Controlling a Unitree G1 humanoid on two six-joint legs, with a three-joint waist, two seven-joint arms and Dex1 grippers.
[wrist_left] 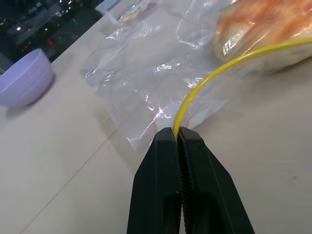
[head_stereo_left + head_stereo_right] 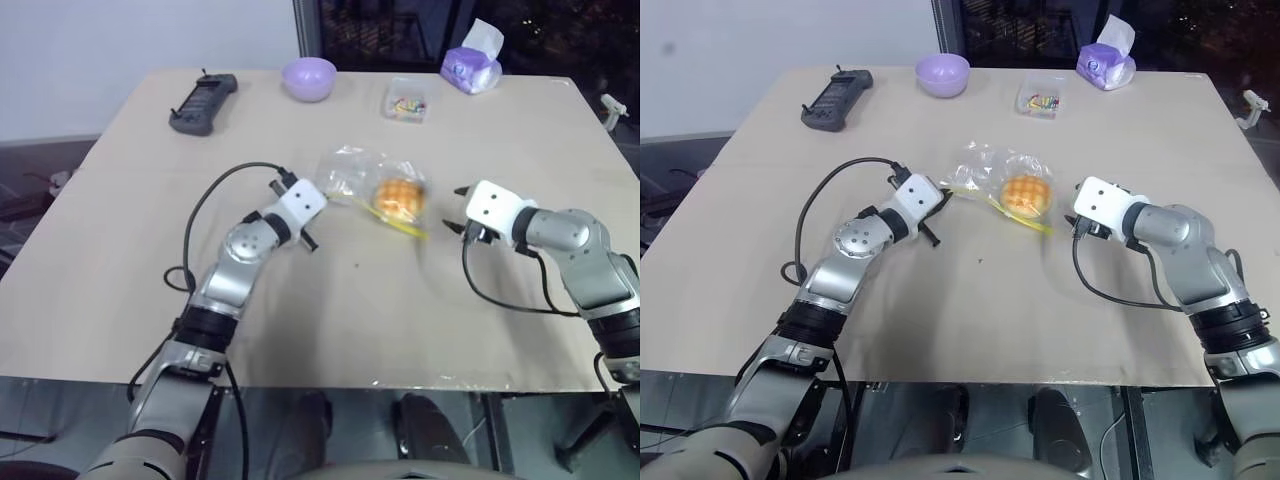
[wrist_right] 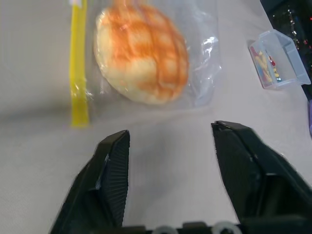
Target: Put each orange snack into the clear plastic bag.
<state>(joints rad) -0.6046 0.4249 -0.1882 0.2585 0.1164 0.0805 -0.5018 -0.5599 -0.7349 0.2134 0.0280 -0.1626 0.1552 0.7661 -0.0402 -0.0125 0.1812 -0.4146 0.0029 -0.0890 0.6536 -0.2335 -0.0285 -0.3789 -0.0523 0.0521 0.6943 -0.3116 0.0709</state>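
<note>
Where left gripper pinches, yellow zip strip of clear plastic bag.

Orange snack blurred, cut off at frame edge in left wrist view. Small clear box: contents too small to identify. Lavender bowl partly cropped.

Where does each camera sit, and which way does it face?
Left eye, right eye: on the head, looking forward and down over the table; both arms show.
Left wrist: along the left gripper, shut on the bag at its yellow zip.
Right wrist: along the open right gripper, facing the snack inside the bag.
Shared: every view shows bag and snack.
</note>
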